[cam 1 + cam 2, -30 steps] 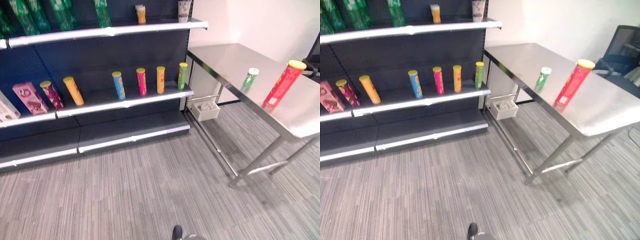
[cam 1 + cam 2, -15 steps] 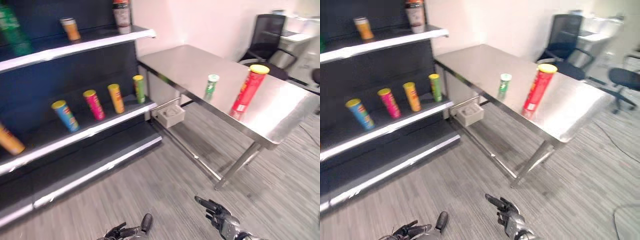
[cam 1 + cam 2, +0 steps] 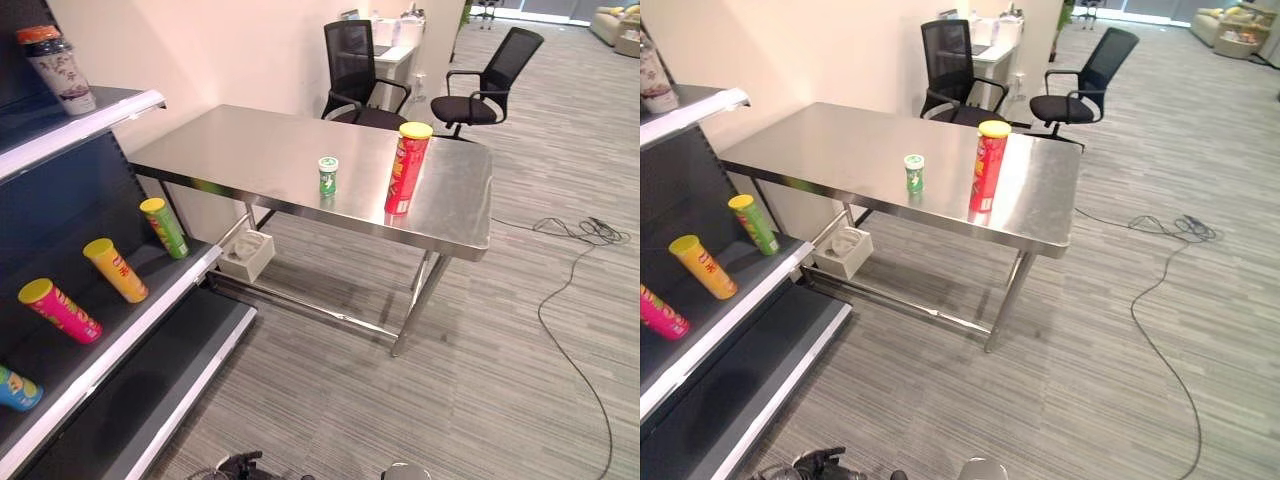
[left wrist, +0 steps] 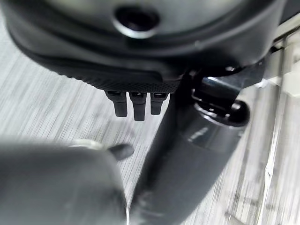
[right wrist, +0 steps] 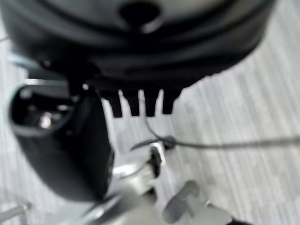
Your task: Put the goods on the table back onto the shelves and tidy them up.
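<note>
A tall red can with a yellow lid [image 3: 405, 168] stands upright on the steel table [image 3: 250, 150], near its front right corner. A short green can [image 3: 327, 176] stands a little to its left. The dark shelves [image 3: 110, 340] are at the left and bear a green can [image 3: 165, 227], an orange can [image 3: 115, 270], a pink can [image 3: 58, 310] and a blue can [image 3: 15, 390], all upright. My left hand [image 3: 808, 465] hangs low over the floor, open and empty, far from the table. My right hand [image 5: 140, 47] hangs open too, fingers [image 5: 139, 104] straight, holding nothing.
A cup [image 3: 60, 70] stands on the upper shelf. A white box [image 3: 245, 255] stands under the table by the shelf end. Two black office chairs [image 3: 480, 90] stand behind the table. A cable [image 3: 575, 290] trails across the carpet at the right.
The camera has swung right: the shelves have slid to the left edge and the table now sits mid-view. Both hands have dropped toward the lower edge.
</note>
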You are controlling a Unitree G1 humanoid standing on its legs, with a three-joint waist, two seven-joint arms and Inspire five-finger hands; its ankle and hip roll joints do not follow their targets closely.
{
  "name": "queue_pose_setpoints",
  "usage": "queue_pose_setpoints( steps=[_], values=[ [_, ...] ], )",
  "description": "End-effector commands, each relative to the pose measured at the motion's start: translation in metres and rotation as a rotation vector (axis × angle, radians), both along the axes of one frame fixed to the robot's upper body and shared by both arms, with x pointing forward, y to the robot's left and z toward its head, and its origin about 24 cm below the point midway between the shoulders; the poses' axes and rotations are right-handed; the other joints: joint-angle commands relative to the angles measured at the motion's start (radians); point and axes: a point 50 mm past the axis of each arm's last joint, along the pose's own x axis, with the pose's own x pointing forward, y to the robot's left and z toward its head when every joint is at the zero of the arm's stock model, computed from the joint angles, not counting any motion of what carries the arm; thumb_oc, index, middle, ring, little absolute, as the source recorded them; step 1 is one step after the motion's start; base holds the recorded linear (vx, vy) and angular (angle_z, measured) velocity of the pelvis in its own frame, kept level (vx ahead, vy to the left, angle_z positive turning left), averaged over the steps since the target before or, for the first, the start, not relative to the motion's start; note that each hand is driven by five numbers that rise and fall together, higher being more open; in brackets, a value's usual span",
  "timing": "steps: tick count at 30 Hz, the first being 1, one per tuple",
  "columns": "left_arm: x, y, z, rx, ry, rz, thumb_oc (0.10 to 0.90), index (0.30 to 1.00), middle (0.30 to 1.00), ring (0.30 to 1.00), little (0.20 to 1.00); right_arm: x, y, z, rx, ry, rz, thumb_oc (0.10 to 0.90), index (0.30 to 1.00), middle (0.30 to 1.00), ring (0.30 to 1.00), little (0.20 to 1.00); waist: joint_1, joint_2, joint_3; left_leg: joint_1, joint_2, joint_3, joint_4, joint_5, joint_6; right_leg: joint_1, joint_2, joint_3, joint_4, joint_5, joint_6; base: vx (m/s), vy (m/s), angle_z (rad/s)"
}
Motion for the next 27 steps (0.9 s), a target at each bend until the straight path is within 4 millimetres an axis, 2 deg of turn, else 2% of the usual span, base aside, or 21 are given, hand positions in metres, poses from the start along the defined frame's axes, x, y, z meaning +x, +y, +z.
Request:
queue_pose_setpoints(
  steps=[1,2,3,4,6,7,8,9,11,13,14,17,19,20,25,26,27],
  values=[
    [-0.012,-0.009,-0.004,-0.013,0.047,-0.078,0.8,0.9,0.9,0.9,0.9,0.032,0.004,0.004,0.003,-0.097,0.082,0.8,0.9,0.9,0.9,0.9,-0.014,0.006,-0.003,0.113,0.051,-0.032,0.009,-0.161,-0.024,-0.046,0.031,0.013,-0.233,0.227,0.039,0.23,-0.055,-0.68],
    [-0.007,-0.013,-0.003,-0.015,0.042,-0.135,0.8,0.9,0.9,0.9,0.9,0.031,0.004,0.003,0.008,-0.097,0.076,0.8,0.9,0.9,0.9,0.9,-0.018,-0.007,-0.007,0.123,0.04,-0.028,0.009,-0.167,-0.027,-0.005,0.048,0.009,-0.325,0.23,0.028,0.31,-0.086,-0.38],
    [-0.009,-0.016,-0.004,-0.015,0.047,-0.16,0.8,0.9,0.9,0.9,0.9,0.027,0.005,0.003,0.009,-0.081,0.081,0.8,0.9,0.9,0.9,0.9,-0.018,-0.014,-0.015,0.136,0.039,-0.03,0.012,-0.183,-0.027,0.034,0.065,0.024,-0.358,0.224,0.016,0.11,-0.077,0.0],
    [-0.009,-0.016,-0.004,-0.015,0.048,-0.16,0.8,0.9,0.9,0.9,0.9,0.027,0.005,0.003,0.009,-0.08,0.081,0.8,0.9,0.9,0.9,0.9,-0.018,-0.014,-0.014,0.139,0.04,-0.03,0.012,-0.184,-0.027,0.037,0.066,0.024,-0.36,0.224,0.016,0.19,-0.072,0.09],
    [-0.007,-0.02,-0.004,-0.024,0.036,-0.171,0.8,0.9,0.9,0.9,0.9,0.014,0.001,0.002,0.0,-0.029,0.088,0.8,0.9,0.9,0.9,0.9,-0.01,-0.013,-0.047,0.142,0.057,-0.015,0.066,-0.216,-0.034,0.089,0.104,0.046,-0.391,0.193,-0.007,0.28,-0.126,0.18],
    [0.001,-0.027,-0.002,-0.031,-0.001,-0.205,0.8,0.9,0.9,0.9,0.9,0.008,-0.004,0.002,-0.02,0.005,0.083,0.8,0.9,0.9,0.9,0.9,0.005,-0.018,-0.054,0.085,0.081,-0.008,0.221,-0.207,-0.055,0.138,0.116,0.038,-0.432,0.184,-0.025,0.27,-0.193,0.15],
    [0.012,-0.033,0.0,-0.027,-0.039,-0.253,0.8,0.9,0.9,0.9,0.9,0.011,-0.005,0.003,-0.029,0.0,0.083,0.8,0.9,0.9,0.9,0.9,0.016,-0.025,-0.044,0.015,0.102,-0.013,0.351,-0.163,-0.079,0.163,0.118,0.041,-0.453,0.185,-0.041,0.16,-0.157,0.12],
    [0.012,-0.033,0.0,-0.027,-0.039,-0.254,0.8,0.9,0.9,0.9,0.9,0.011,-0.005,0.003,-0.029,0.0,0.082,0.8,0.9,0.9,0.9,0.9,0.015,-0.024,-0.045,0.008,0.104,-0.015,0.359,-0.167,-0.08,0.161,0.119,0.039,-0.454,0.186,-0.042,0.06,-0.114,0.2],
    [0.031,-0.032,0.006,-0.011,-0.105,-0.281,0.8,0.9,0.9,0.9,0.9,0.026,-0.004,0.005,-0.042,-0.027,0.117,0.8,0.9,0.9,0.9,0.9,0.049,-0.037,-0.017,-0.114,0.124,-0.054,0.599,-0.086,-0.105,0.207,0.13,0.042,-0.485,0.17,-0.076,0.05,-0.096,0.24],
    [0.035,-0.026,0.008,0.002,-0.115,-0.218,0.8,0.9,0.9,0.9,0.9,0.04,-0.002,0.007,-0.049,-0.063,0.165,0.8,0.9,0.9,0.9,0.9,0.075,-0.056,-0.004,-0.197,0.123,-0.071,0.656,-0.091,-0.092,0.249,0.124,0.059,-0.514,0.158,-0.082,0.13,-0.021,-0.11],
    [0.034,-0.023,0.007,-0.001,-0.11,-0.176,0.8,0.9,0.9,0.9,0.9,0.044,-0.001,0.007,-0.053,-0.075,0.196,0.8,0.9,0.9,0.9,0.9,0.084,-0.06,-0.003,-0.218,0.127,-0.068,0.637,-0.097,-0.089,0.263,0.12,0.067,-0.524,0.155,-0.078,0.2,0.066,-0.3],
    [0.022,-0.017,0.004,-0.011,-0.079,-0.043,0.8,0.9,0.9,0.9,0.9,0.061,0.0,0.011,-0.07,-0.138,0.322,0.8,0.9,0.9,0.9,0.9,0.104,-0.067,-0.014,-0.215,0.145,-0.054,0.43,-0.097,-0.086,0.288,0.102,0.089,-0.54,0.143,-0.056,0.22,0.147,-0.36],
    [0.019,-0.019,0.003,-0.012,-0.076,-0.04,0.8,0.9,0.9,0.9,0.9,0.072,-0.002,0.015,-0.098,-0.173,0.401,0.8,0.9,0.9,0.9,0.9,0.113,-0.05,-0.021,-0.237,0.171,-0.082,0.254,-0.001,-0.108,0.306,0.117,0.113,-0.537,0.125,-0.053,0.29,0.254,-0.49],
    [0.021,-0.021,0.003,-0.004,-0.083,-0.053,0.8,0.9,0.9,0.9,0.9,0.076,-0.001,0.016,-0.114,-0.174,0.446,0.8,0.9,0.9,0.9,0.9,0.126,-0.037,-0.012,-0.249,0.201,-0.133,0.149,0.068,-0.132,0.331,0.122,0.139,-0.521,0.101,-0.054,0.3,0.284,-0.28],
    [0.025,-0.021,0.005,0.017,-0.096,-0.09,0.8,0.9,0.9,0.9,0.9,0.072,-0.002,0.015,-0.127,-0.136,0.539,0.8,0.9,0.9,0.9,0.9,0.136,-0.024,-0.008,-0.231,0.266,-0.245,0.116,0.112,-0.161,0.353,0.092,0.189,-0.453,0.065,-0.031,0.2,0.267,-0.62],
    [0.025,-0.021,0.005,0.017,-0.096,-0.09,0.8,0.9,0.9,0.9,0.9,0.072,-0.002,0.015,-0.127,-0.136,0.539,0.8,0.9,0.9,0.9,0.9,0.137,-0.024,-0.006,-0.229,0.266,-0.245,0.116,0.112,-0.162,0.355,0.092,0.189,-0.453,0.065,-0.031,0.17,0.386,-0.65],
    [0.024,-0.025,0.004,0.019,-0.091,-0.139,0.8,0.9,0.9,0.9,0.9,0.062,-0.007,0.013,-0.13,-0.095,0.553,0.8,0.9,0.9,0.9,0.9,0.132,-0.008,-0.021,-0.197,0.275,-0.271,0.094,0.099,-0.166,0.356,0.072,0.196,-0.439,0.059,-0.011,0.1,0.257,-0.63]
  ],
)
